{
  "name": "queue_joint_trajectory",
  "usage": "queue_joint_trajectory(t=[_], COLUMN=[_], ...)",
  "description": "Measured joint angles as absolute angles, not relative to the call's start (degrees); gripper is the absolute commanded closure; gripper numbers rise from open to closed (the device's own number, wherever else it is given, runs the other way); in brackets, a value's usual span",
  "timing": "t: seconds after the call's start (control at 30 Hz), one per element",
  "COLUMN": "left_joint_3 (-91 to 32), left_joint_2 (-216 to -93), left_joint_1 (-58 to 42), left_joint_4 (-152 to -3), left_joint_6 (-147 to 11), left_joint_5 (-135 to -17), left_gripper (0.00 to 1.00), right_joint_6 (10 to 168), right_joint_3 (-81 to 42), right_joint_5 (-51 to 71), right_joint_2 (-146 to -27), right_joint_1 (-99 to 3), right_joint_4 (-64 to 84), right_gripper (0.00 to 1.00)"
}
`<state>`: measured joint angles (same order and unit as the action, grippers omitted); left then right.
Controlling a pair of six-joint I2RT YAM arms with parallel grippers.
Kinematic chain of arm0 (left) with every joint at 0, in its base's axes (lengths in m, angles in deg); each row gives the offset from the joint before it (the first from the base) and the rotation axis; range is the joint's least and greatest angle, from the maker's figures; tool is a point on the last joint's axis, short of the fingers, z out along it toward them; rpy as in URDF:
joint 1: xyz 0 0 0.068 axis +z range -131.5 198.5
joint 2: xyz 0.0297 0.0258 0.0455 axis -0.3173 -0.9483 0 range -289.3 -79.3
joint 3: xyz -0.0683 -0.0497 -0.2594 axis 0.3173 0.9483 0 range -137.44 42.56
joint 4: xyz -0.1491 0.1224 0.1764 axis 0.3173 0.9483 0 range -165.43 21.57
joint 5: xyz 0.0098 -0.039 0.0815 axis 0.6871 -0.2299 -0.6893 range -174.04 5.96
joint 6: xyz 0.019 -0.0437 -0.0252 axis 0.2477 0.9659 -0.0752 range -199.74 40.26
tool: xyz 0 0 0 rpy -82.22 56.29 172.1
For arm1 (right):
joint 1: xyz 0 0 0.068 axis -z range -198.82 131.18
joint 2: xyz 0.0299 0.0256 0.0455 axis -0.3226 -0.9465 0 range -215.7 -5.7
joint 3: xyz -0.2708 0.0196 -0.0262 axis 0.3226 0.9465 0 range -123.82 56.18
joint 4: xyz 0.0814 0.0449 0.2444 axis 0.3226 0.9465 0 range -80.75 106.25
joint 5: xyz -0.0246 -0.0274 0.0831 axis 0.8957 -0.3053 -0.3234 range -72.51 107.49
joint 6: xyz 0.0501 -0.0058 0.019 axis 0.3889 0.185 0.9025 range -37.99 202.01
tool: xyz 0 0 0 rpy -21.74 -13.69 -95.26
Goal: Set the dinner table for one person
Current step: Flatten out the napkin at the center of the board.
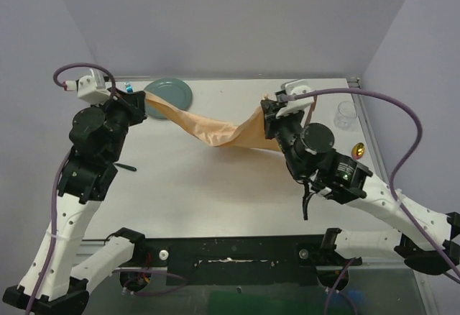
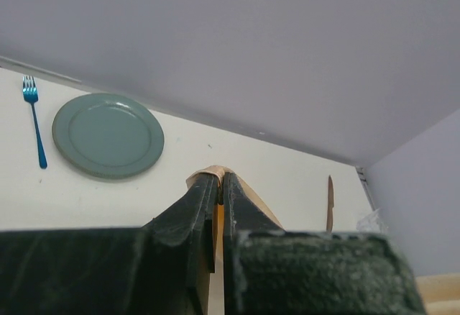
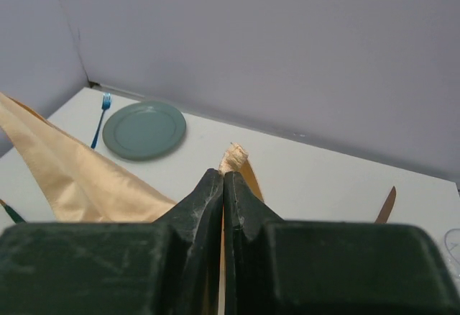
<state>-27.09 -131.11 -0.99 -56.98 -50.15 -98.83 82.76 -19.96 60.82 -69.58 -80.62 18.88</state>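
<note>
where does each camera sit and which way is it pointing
Top external: above and behind the arm bases, looking down on the dinner table; both arms show, holding the cloth.
Left wrist: behind the left pincer, facing the far wall; its shut jaws show.
Right wrist: behind the right pincer, facing likewise; its shut jaws show.
Shared: both wrist views catch the plate and fork.

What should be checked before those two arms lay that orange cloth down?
1. Left gripper shut on a cloth corner: ok.
2. Right gripper shut on the other corner: ok.
3. Cloth stretched flat between them: not ok, it sags in the middle.
4. Plate clear of the cloth's left end: cannot tell, they overlap in the top view.
5. Glass apart from the cloth: ok.
</note>
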Motion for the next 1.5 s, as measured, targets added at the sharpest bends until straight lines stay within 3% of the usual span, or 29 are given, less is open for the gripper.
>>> queue_joint_trajectory(t=[0.4, 0.7, 0.87, 1.1, 1.33, 1.5], left_joint_3=[-32.05, -34.63, -34.02, -37.8, -55.57, -64.66], left_joint_2=[-120.27, -134.22, -148.86, -163.55, -172.36, -176.14], left_joint_1=[-0.99, -0.99, -0.92, 1.37, 4.94, 6.36], left_joint_4=[-62.0, -64.98, -66.33, -67.51, -69.0, -69.13], left_joint_6=[-49.43, -50.55, -50.72, -51.66, -53.43, -54.64], left_joint_5=[-105.63, -101.56, -101.37, -100.89, -99.86, -98.52], left_gripper=[1.0, 1.0, 1.0, 1.0, 1.0, 1.0], right_joint_6=[80.46, 73.08, 73.38, 82.96, 85.16, 85.05], right_joint_3=[-21.45, -21.86, -18.82, -19.28, -43.13, -50.76], right_joint_5=[52.28, 55.27, 52.02, 36.56, 28.54, 26.29], right_joint_2=[-55.39, -61.38, -66.96, -80.62, -99.2, -100.46], right_joint_1=[-81.08, -79.33, -65.91, -34.59, -31.16, -31.16], right_joint_4=[14.35, 8.98, 8.5, 8.17, 12.58, 13.22], right_gripper=[1.0, 1.0, 1.0, 1.0, 1.0, 1.0])
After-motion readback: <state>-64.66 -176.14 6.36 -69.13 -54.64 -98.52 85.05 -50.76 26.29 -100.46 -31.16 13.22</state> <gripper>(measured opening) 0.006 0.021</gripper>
